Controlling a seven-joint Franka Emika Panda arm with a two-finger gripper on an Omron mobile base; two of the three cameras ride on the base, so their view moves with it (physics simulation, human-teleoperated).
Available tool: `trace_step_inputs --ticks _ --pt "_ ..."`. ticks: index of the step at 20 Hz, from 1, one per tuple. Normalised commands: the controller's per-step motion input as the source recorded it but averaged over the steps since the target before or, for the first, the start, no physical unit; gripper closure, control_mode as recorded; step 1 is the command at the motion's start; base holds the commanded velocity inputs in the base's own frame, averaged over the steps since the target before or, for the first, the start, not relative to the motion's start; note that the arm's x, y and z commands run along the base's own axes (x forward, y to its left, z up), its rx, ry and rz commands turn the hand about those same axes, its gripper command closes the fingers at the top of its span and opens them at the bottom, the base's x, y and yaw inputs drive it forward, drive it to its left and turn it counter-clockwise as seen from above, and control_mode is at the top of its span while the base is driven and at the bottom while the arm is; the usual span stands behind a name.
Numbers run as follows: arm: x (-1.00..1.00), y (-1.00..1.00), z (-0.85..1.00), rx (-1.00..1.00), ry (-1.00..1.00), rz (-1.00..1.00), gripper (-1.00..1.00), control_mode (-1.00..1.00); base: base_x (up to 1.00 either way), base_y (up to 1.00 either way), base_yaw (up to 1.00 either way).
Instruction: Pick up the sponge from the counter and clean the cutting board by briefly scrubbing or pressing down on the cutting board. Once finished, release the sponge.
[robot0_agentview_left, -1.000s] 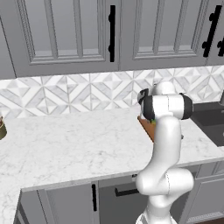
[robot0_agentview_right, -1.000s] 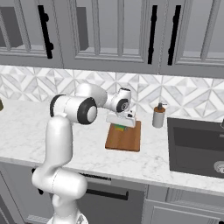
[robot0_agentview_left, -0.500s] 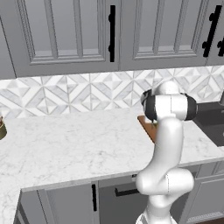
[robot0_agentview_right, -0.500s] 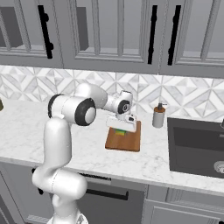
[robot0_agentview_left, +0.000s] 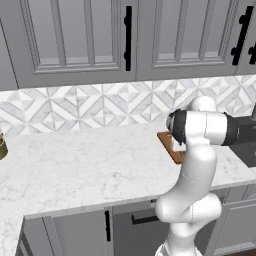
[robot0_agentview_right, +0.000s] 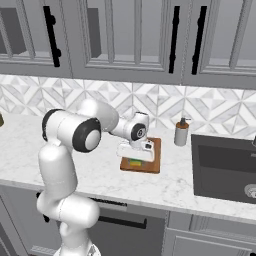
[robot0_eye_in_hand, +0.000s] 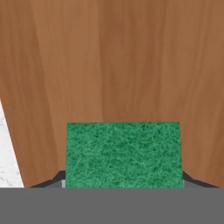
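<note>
The green-topped sponge (robot0_eye_in_hand: 123, 154) lies flat on the reddish-brown cutting board (robot0_eye_in_hand: 109, 65), and my gripper (robot0_eye_in_hand: 123, 183) is shut on it, a dark finger tip at each lower corner. In the right base view, the gripper (robot0_agentview_right: 134, 158) points down over the board's (robot0_agentview_right: 156, 152) near left part, with the sponge (robot0_agentview_right: 134, 162) under it. A strip of white counter (robot0_eye_in_hand: 8, 157) shows left of the board. From the left base camera, my arm hides most of the board (robot0_agentview_left: 168, 142).
A soap dispenser (robot0_agentview_right: 180, 133) stands just right of the board by the backsplash. The dark sink (robot0_agentview_right: 225, 165) lies farther right. A small dark object (robot0_agentview_left: 2, 148) sits at the counter's far left. Upper cabinets hang overhead.
My hand has slid the sponge along the board toward its near edge, with the grip kept.
</note>
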Motion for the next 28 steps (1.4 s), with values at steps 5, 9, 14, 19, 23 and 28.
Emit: trace_step_inputs --ticks 5,9,14,19,23,28 --pt "0.03 0.03 0.00 0.00 0.05 0.12 1.00 -1.00 0.00 0.00 0.00" --pt "0.24 0.19 0.00 0.00 0.00 0.12 1.00 -1.00 0.00 0.00 0.00" --pt "0.22 0.22 0.00 0.00 0.00 0.11 1.00 -1.00 0.00 0.00 0.00" --pt "0.28 0.14 0.00 0.00 0.00 0.11 1.00 -1.00 0.00 0.00 0.00" --pt "0.34 0.01 0.00 0.00 0.00 0.07 1.00 -1.00 0.00 0.00 0.00" --pt "0.11 -0.60 0.00 0.00 0.00 0.00 1.00 -1.00 0.00 0.00 0.00"
